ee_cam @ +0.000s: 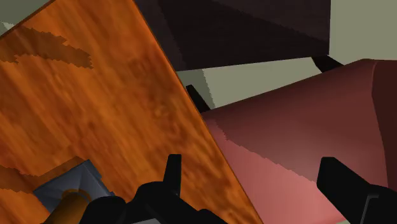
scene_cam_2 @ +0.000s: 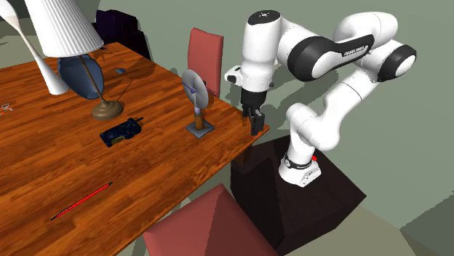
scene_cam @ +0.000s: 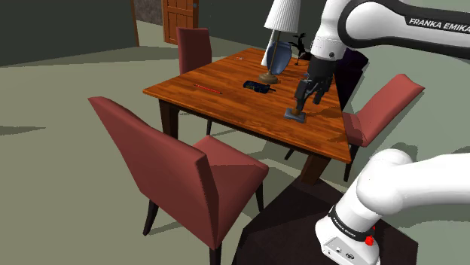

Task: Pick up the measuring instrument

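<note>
The gripper point(scene_cam_2: 255, 128) hangs over the edge of the wooden table point(scene_cam_2: 44, 174) on the stand's side. In the wrist view its two black fingers point(ee_cam: 170, 173) stand wide apart with nothing between them, only the table's rim and a red chair seat point(ee_cam: 299, 146) below. The measuring instrument point(scene_cam_2: 196, 98), a grey dial on a brown post with a square grey base, stands upright near that same table edge, just beside the gripper and not touched by it. The wrist view catches its base by one finger. Further along the table lie a dark blue device point(scene_cam_2: 120, 132), a white-shaded lamp point(scene_cam_2: 65, 25) and, well apart, a red pencil point(scene_cam_2: 84, 200).
</note>
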Controlling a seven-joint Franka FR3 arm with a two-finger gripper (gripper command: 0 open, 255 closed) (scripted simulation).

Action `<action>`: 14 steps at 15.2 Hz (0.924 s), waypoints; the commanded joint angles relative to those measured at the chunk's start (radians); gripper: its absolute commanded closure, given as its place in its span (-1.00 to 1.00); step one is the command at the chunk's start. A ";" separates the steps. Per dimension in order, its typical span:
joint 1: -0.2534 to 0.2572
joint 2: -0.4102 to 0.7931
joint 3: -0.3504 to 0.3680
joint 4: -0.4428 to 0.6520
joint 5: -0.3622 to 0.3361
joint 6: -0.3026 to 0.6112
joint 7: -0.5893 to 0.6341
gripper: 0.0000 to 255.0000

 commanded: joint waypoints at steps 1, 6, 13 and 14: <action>0.000 0.000 0.000 0.000 0.000 0.000 0.000 -1.00; -0.082 0.167 -0.029 0.179 -0.022 -0.019 0.090 -1.00; -0.178 0.379 -0.078 0.450 -0.044 -0.086 0.213 -1.00; -0.191 0.408 -0.086 0.491 -0.046 -0.099 0.229 -1.00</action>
